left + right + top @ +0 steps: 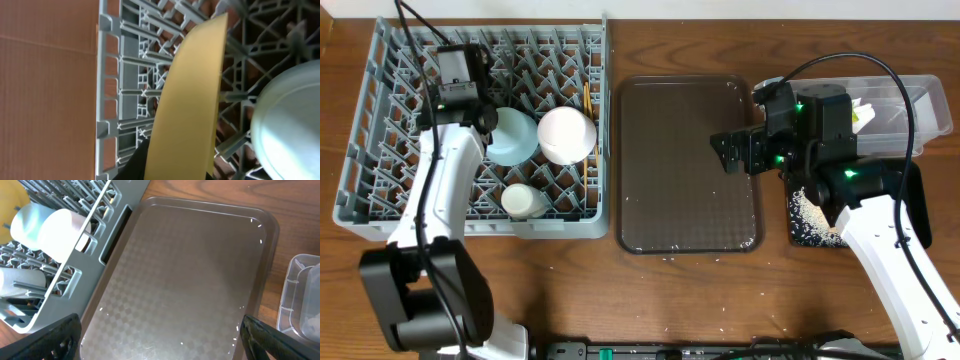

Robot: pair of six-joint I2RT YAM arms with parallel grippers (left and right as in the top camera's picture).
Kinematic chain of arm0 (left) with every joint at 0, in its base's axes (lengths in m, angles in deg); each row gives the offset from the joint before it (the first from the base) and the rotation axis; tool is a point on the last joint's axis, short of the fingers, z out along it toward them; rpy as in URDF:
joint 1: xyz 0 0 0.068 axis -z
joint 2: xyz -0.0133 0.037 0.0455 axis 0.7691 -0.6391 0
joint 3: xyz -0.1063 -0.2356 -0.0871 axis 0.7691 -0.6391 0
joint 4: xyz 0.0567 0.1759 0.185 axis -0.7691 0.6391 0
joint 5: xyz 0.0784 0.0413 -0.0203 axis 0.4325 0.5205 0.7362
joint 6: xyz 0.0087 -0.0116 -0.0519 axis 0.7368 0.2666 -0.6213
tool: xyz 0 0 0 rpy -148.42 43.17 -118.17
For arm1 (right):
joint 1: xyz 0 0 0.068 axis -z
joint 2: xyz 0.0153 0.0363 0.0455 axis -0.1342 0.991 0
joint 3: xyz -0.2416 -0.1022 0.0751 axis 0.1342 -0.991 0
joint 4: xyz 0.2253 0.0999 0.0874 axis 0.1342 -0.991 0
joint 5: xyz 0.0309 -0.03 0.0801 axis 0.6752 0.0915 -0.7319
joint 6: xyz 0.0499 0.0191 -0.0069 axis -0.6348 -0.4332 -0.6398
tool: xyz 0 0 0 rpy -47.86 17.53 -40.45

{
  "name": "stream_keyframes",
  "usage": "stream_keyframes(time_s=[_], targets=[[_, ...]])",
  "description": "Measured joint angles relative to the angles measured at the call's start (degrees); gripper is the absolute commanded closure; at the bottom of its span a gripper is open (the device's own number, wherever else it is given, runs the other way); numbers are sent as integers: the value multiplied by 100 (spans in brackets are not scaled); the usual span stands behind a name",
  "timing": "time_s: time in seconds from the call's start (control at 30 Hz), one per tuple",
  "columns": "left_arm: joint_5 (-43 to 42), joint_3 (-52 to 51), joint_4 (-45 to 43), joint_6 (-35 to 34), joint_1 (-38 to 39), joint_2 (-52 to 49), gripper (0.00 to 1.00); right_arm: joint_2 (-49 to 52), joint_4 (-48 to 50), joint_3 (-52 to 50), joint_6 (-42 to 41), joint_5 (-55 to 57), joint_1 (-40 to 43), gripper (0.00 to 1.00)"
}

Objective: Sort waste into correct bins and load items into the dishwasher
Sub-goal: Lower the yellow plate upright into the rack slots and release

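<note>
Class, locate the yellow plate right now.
Left wrist view: the yellow plate stands on edge over the grey rack, in the left claw, beside the light blue bowl.

Lit bright & even from above; soft, short shadows only. Overhead view sharp: bench (pixel 650 300) wood grain crisp, faint glare specks on brown tray (pixel 687 165), clear tub (pixel 920 95) washed pale. Left wrist cam soft: yellow plate (pixel 190 100) blurred up close, blue bowl (pixel 287 125) nearly blown out. Right wrist cam clear in ctr w/ small highlights along tray rim, white bowl (pixel 62 235) overexposed, btm corners dark & out of focus.
</note>
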Motion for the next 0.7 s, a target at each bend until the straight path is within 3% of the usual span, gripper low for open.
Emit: stream_keyframes(time_s=[0.1,0.33,0.57,0.63,0.7], targets=[[94,0,-20,39,0,-107,83,2,0,0,0,0,0,1],[103,0,-186,55,20,-177,83,2,0,0,2,0,0,1],[122,0,-251,66,129,-179,26,0,0,0,0,2,0,1],[120,0,-251,35,177,-179,16,2,-2,0,0,0,0,1],[122,0,-249,7,216,-179,14,2,-2,0,0,2,0,1]])
